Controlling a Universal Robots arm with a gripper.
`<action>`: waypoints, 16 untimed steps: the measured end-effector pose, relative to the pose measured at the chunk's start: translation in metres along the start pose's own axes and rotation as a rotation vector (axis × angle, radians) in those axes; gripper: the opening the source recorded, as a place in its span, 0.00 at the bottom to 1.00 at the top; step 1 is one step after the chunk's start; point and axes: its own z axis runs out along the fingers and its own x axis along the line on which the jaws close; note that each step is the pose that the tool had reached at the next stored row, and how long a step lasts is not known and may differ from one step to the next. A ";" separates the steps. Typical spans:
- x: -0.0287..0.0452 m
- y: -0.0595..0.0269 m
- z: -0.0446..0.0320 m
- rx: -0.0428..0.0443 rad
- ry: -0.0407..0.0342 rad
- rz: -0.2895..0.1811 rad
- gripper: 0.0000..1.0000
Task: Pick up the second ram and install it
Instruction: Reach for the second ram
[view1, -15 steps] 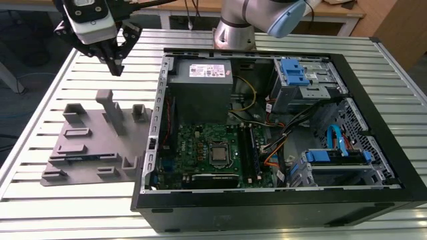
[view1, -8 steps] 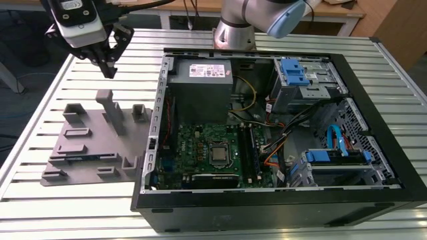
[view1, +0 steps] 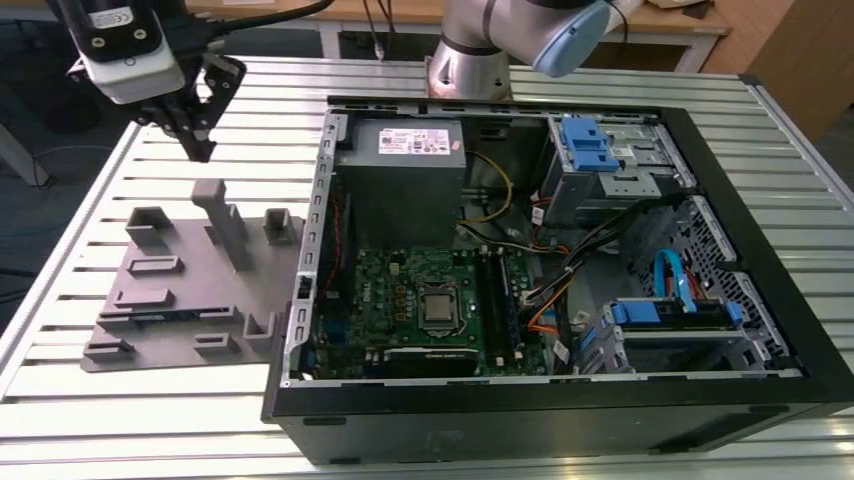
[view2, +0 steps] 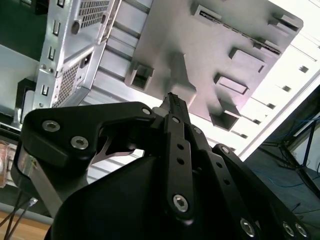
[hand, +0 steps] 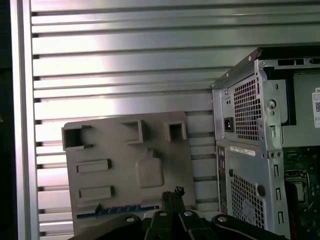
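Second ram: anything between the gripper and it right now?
Nothing visible. The gripper hangs in open air over the gray fixture. The second ram lies uncovered as a thin strip along the fixture's edge in the first wrist view. The upright posts stand beside that line, not across it.

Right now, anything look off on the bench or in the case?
Nothing stands out. The grey fixture lies flat beside the open PC case; a thin strip, likely the second ram, sits in a slot at the fixture's edge, and the gripper hangs above the fixture, holding nothing.
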 end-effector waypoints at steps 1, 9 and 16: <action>0.0019 -0.0006 0.0004 0.0000 0.0000 0.000 0.07; 0.0166 -0.0049 0.0031 0.0000 0.0000 0.000 0.07; 0.0288 -0.0086 0.0054 0.0000 0.0000 0.000 0.07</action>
